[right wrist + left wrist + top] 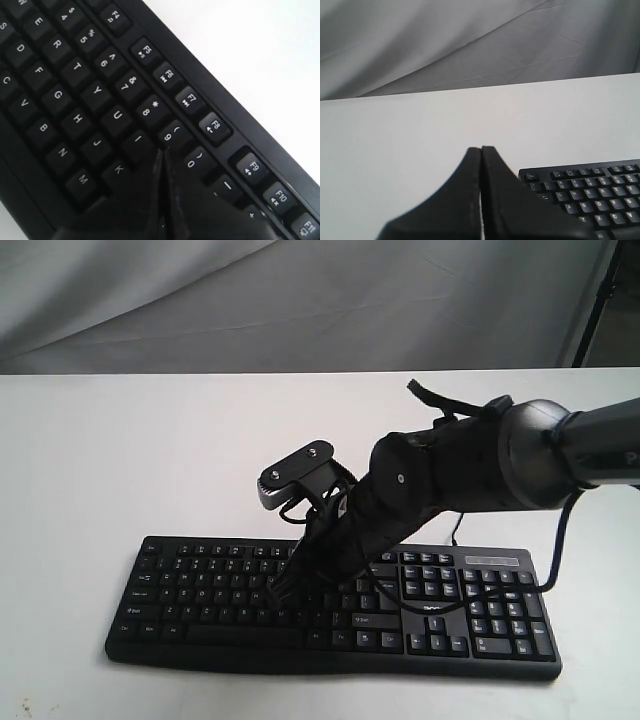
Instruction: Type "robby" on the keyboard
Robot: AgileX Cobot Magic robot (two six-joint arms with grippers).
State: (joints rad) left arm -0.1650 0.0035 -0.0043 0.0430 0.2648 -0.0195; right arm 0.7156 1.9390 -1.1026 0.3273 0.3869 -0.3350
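Note:
The black keyboard (200, 590) lies flat near the front of the white table (120, 460), number pad at the right. My right gripper (283, 587) reaches down onto its letter block from the right, fingers pressed together. In the right wrist view the right gripper (163, 151) is shut, its tip low over the keyboard (75, 95) just below the 9 key, between I and 0; the key under it is hidden. The left gripper (481, 148) is shut and empty, above bare table to the left of the keyboard (590, 192) corner with the Esc key. It is outside the exterior view.
A thin black cable (553, 540) loops from the right arm over the keyboard's number pad end. A grey cloth backdrop (300, 300) hangs behind the table. A dark stand leg (600, 300) rises at the far right.

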